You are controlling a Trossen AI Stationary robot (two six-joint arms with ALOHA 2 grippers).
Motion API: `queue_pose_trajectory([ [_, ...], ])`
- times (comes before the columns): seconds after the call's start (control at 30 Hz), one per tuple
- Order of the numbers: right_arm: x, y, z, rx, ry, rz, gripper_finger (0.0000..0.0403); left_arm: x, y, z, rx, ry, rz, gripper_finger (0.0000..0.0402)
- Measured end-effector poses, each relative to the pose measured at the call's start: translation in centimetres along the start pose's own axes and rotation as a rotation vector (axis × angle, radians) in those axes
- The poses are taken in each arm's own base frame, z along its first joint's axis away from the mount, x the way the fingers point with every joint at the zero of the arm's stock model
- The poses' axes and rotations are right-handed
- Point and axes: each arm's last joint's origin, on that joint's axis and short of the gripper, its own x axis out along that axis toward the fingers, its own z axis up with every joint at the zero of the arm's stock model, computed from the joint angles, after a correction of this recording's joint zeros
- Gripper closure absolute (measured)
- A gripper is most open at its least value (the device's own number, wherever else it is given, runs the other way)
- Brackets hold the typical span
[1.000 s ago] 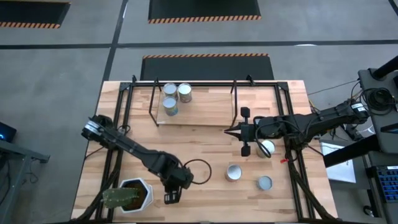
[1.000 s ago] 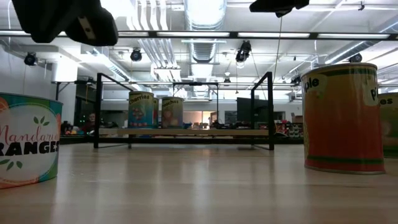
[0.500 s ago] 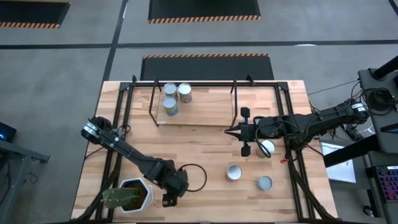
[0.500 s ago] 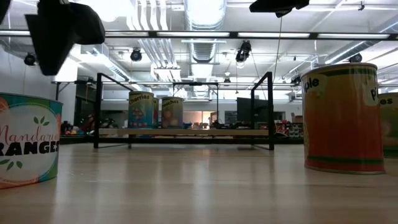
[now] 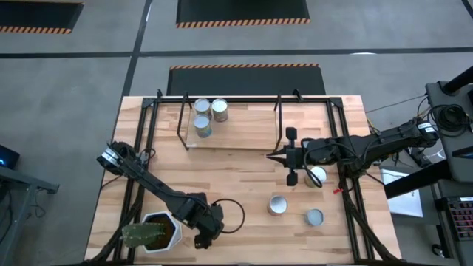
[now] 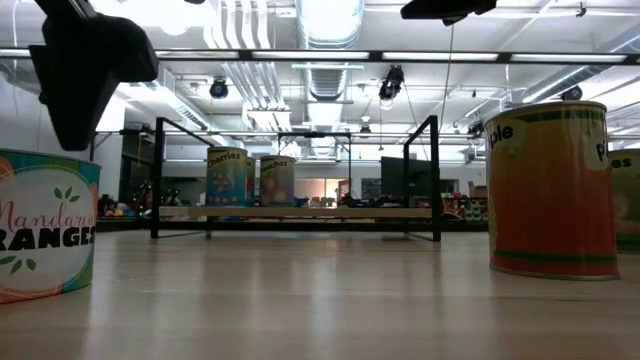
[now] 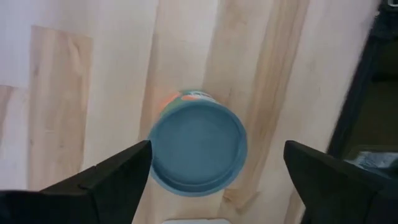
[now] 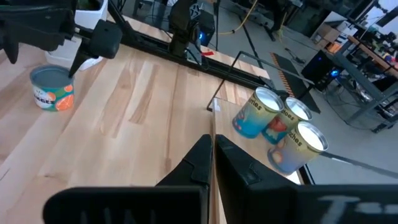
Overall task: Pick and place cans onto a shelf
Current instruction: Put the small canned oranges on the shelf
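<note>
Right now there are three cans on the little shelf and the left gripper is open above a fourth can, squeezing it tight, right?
Not squeezing. The left wrist view shows the left gripper open above the can, its fingers apart from the can's sides. The three cans on the shelf are right, as the high view shows.

Lighting: bright, even, from overhead fixtures; ceiling lights (image 6: 330,22) blow out to white glare in the low view. Shadows: soft, faint. Focus: near can (image 6: 45,225) at left edge soft. Left wrist view: pale wash across upper left, mild blur.
</note>
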Motion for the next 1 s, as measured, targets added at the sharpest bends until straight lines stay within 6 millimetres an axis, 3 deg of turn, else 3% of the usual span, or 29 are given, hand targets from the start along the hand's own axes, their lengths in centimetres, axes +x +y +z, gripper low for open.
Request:
queue_pose_trajectory([
  [0.53, 0.0, -0.1, 0.3, -0.036, -0.032, -0.011, 0.0394, 0.2, -0.8, -0.9, -0.014, -0.064, 0.053, 0.0054],
  [1.0, 0.0, -0.1, 0.4, -0.059, -0.036, -0.013, 0.0394, 1.8, -0.4, -1.7, -0.039, -0.078, 0.065, 0.0054],
])
